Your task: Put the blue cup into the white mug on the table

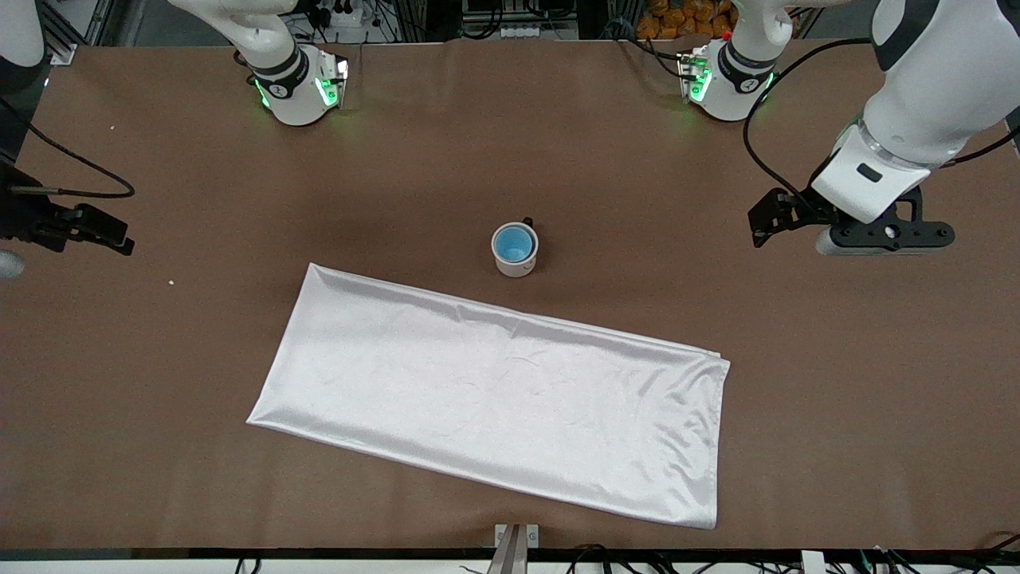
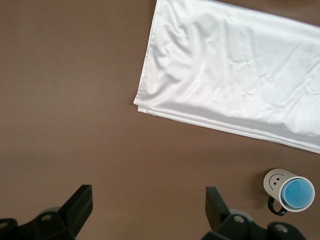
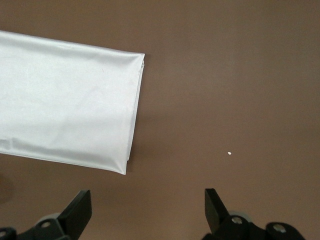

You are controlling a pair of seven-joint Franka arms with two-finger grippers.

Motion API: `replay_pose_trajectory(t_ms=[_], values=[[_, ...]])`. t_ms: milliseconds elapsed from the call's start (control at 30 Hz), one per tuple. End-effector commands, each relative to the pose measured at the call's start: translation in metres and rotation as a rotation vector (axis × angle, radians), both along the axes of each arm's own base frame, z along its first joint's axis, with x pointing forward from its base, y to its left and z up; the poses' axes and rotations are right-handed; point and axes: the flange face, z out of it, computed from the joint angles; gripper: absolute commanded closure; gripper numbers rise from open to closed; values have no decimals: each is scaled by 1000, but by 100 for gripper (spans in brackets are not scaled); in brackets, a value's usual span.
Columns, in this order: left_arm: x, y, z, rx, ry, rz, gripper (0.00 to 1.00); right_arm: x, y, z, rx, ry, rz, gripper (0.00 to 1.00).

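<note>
Blue cup [image 1: 513, 243] sits inside the white mug [image 1: 518, 263] on the table [image 1: 837, 383], farther than the cloth [image 1: 494, 391]. Left gripper [image 2: 149, 207] and right gripper [image 3: 148, 209] hang spread and empty over the table's ends.

I see the table [image 1: 797, 446]: brown, matte, flat. The mug [image 1: 516, 263] stands upright on it near the middle, handle turned toward the arm bases. The cloth [image 1: 494, 391], white and shiny, lies flat and slantwise, nearer the front camera than the mug, its edge just beside the mug. A white speck [image 1: 170, 281] lies well apart from the mug, toward the right arm's end.
</note>
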Motion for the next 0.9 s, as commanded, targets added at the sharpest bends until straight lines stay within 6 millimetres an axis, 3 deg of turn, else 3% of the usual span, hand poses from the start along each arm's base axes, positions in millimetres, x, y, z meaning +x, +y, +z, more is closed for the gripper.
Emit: replay_pose_trajectory(t_ms=[0, 167, 333, 667, 867], values=[[3, 4, 5, 0, 7, -31, 0, -4, 1, 6, 8, 1, 20, 0], [1, 6, 8, 7, 1, -52, 0, -6, 1, 8, 8, 2, 61, 0], [-1, 27, 12, 19, 34, -27, 0, -6, 0, 8, 8, 2, 60, 0], [-8, 30, 37, 7, 34, -69, 0, -6, 1, 8, 8, 2, 63, 0], [-9, 31, 38, 4, 36, -67, 0, -6, 2, 8, 8, 4, 64, 0]])
